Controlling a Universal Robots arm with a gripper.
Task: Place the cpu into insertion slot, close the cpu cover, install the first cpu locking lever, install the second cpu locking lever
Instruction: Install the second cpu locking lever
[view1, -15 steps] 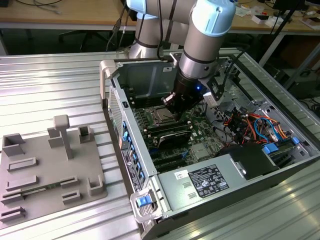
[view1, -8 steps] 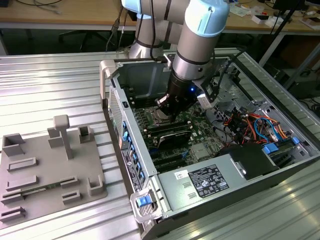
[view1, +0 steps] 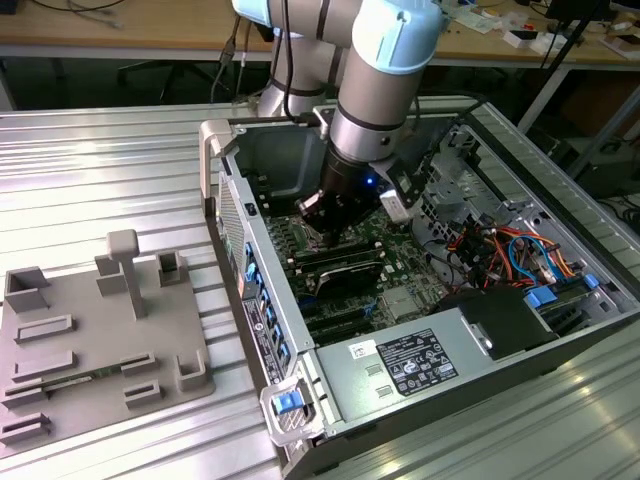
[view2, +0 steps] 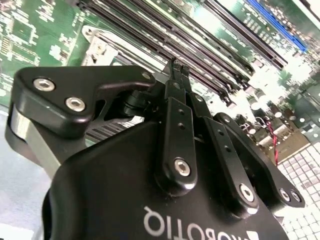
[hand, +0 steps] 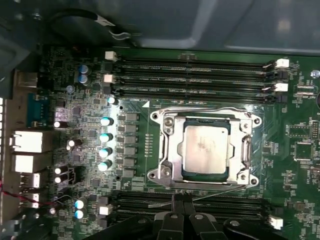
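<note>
The cpu (hand: 206, 146), a silvery-grey square chip, lies flat in the insertion slot (hand: 159, 118) on the green board. The silver cpu cover (hand: 169, 150) lies flat around the chip. One thin wire lever (hand: 210, 108) runs along one side of the socket. A second lever (hand: 220, 192) runs slightly slanted along the opposite side. My gripper (hand: 182, 199) is shut, its tips over the middle of that second lever. In the second wrist view the gripper (view2: 175, 67) has its fingers pressed together just above the board. The exterior view shows the gripper (view1: 335, 228) deep inside the open computer case.
Long black memory slots (hand: 195, 75) flank the socket on both sides. A row of capacitors (hand: 105, 135) stands beside it. The case walls (view1: 260, 290), a grey labelled box (view1: 410, 360) and coloured cables (view1: 510, 250) surround the board. A grey fixture plate (view1: 90, 340) lies at the exterior view's left.
</note>
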